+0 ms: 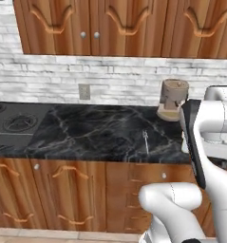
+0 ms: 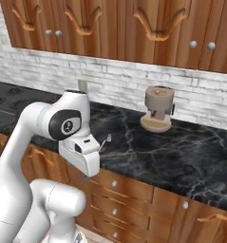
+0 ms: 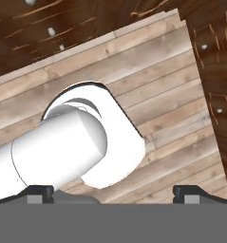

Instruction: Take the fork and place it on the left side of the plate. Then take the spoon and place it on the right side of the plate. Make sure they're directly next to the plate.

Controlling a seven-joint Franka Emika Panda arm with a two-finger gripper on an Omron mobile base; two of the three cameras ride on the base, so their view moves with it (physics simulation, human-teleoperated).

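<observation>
A thin silver fork point(image 1: 146, 141) lies on the black marble counter point(image 1: 96, 133), near its front edge and right of centre. In the right base view the fork's pronged end point(image 2: 107, 139) pokes out just beside my white hand point(image 2: 81, 153). The hand hangs in front of the counter edge, apart from the fork. In the hand view my gripper point(image 3: 114, 192) faces the wooden floor, its two fingertips point(image 3: 39, 191) spread wide with nothing between them. The plate and the spoon are out of view.
A beige coffee machine point(image 1: 172, 100) stands at the back of the counter by the brick wall. A stovetop point(image 1: 13, 124) takes the counter's left end. Wooden drawers point(image 2: 134, 190) run below and wall cabinets point(image 1: 110, 23) hang above.
</observation>
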